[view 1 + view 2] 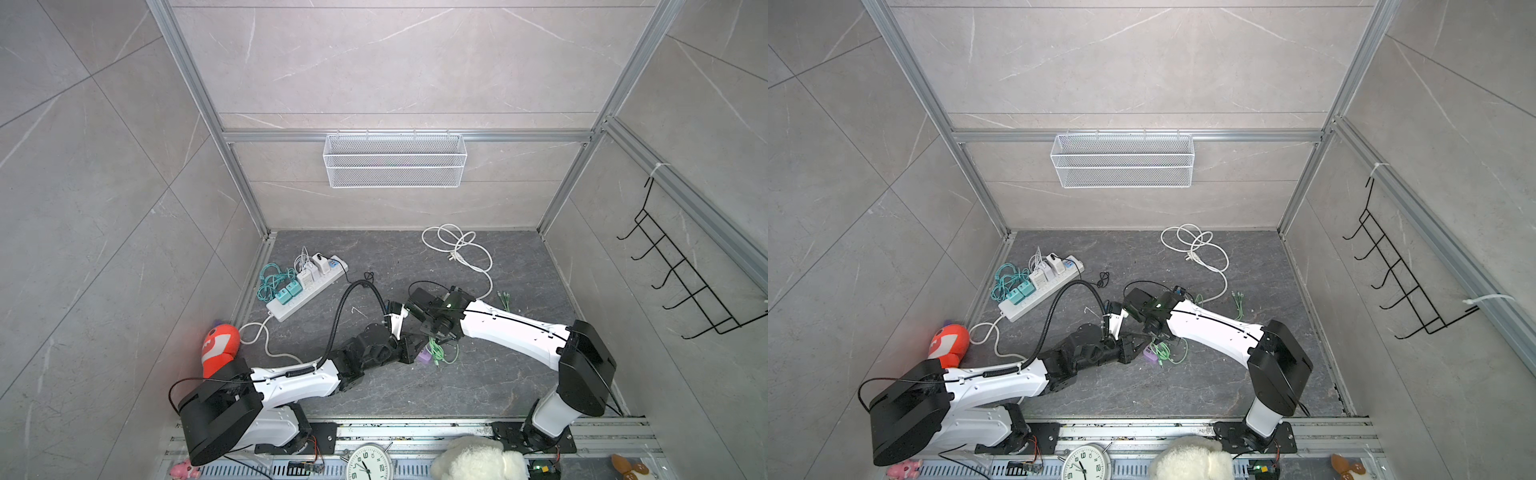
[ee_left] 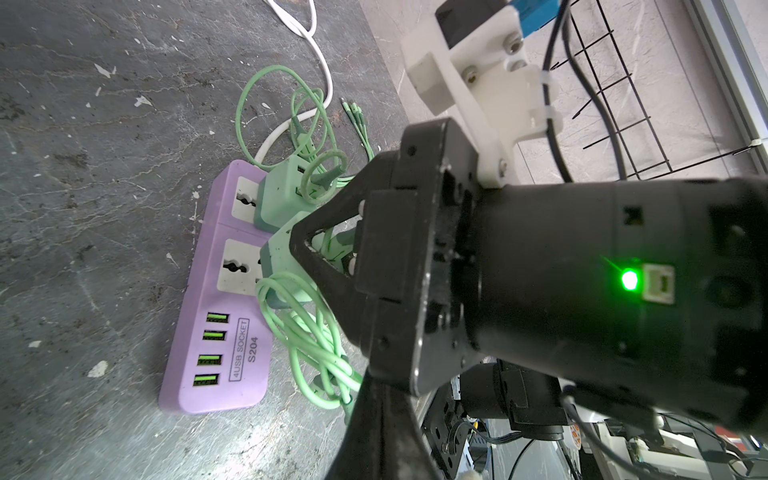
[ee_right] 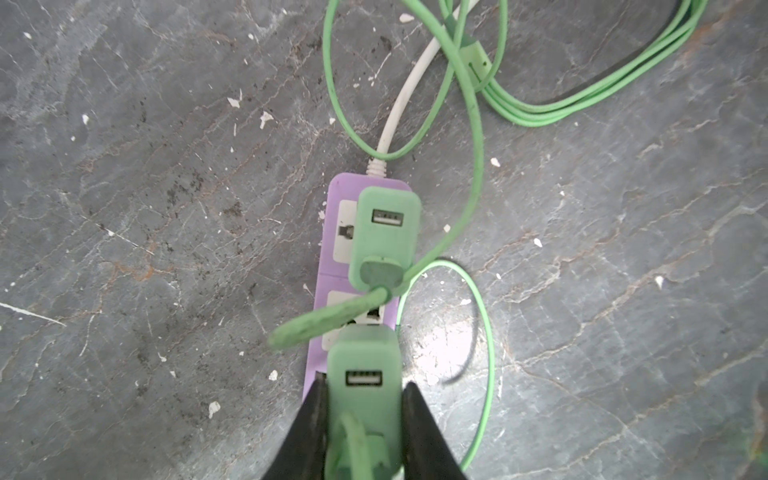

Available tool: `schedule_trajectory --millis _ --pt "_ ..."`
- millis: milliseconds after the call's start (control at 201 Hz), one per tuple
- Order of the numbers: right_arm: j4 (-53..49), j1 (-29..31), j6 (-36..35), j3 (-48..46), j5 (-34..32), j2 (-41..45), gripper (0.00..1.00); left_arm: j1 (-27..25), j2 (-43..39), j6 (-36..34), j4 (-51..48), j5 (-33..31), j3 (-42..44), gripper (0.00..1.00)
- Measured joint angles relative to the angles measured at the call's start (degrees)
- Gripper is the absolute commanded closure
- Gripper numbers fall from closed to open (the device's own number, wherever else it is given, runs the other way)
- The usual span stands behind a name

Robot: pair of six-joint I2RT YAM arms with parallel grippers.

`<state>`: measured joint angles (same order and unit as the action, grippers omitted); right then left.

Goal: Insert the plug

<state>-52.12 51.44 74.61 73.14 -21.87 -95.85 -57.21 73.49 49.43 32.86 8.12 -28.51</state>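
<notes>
Hovering over the speckled grey slab, right jaws clamp the green plug; left jaws clenched.

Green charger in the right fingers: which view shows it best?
Right wrist view: charger clamped between both fingers over the purple strip. Left wrist view shows only its side, partly blocked; both top views hide it under the arms.
</notes>
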Motion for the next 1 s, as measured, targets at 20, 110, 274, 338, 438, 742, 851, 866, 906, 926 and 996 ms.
schedule_trajectory --millis 20,110,274,338,438,742,851,866,906,926,996 --pt "-0.1 0.0 0.2 0.0 -0.1 0.0 1.00 0.0 0.0 0.0 0.0 0.0 0.0 1.00" --pt "-0.6 0.1 0.9 0.0 -0.8 0.1 1.00 0.0 0.0 0.0 0.1 0.0 0.0 1.00" --pt "-1.1 0.1 2.0 0.0 -1.4 0.1 1.00 0.0 0.0 0.0 0.2 0.0 0.0 1.00" --pt "-1.0 0.1 2.2 0.0 -1.5 0.1 1.00 0.0 0.0 -0.2 0.2 0.0 0.0 1.00" --pt "-1.1 0.1 2.4 0.4 -1.6 -0.3 1.00 0.1 -0.1 -0.2 0.2 0.0 0.0 1.00" --pt "-0.8 0.1 2.8 1.4 -2.2 -3.2 1.00 0.8 -0.6 0.0 0.0 0.0 0.1 1.00" --pt "-0.8 0.1 2.8 1.6 -2.5 -3.3 1.00 1.0 -1.0 -0.2 -0.2 0.0 0.2 1.00" --pt "-0.8 0.1 2.8 1.6 -2.5 -3.3 1.00 1.0 -1.0 -0.2 -0.2 0.0 0.2 1.00" --pt "-0.8 0.1 2.8 1.8 -2.6 -3.4 1.00 1.0 -1.0 -0.2 -0.2 0.0 0.2 1.00" --pt "-0.8 0.1 3.0 1.8 -2.6 -3.4 1.00 1.1 -1.0 -0.2 -0.2 0.0 0.2 1.00" --pt "-0.8 0.1 3.5 1.8 -2.6 -3.4 1.00 1.3 -1.0 -0.2 -0.2 0.1 0.2 1.00"
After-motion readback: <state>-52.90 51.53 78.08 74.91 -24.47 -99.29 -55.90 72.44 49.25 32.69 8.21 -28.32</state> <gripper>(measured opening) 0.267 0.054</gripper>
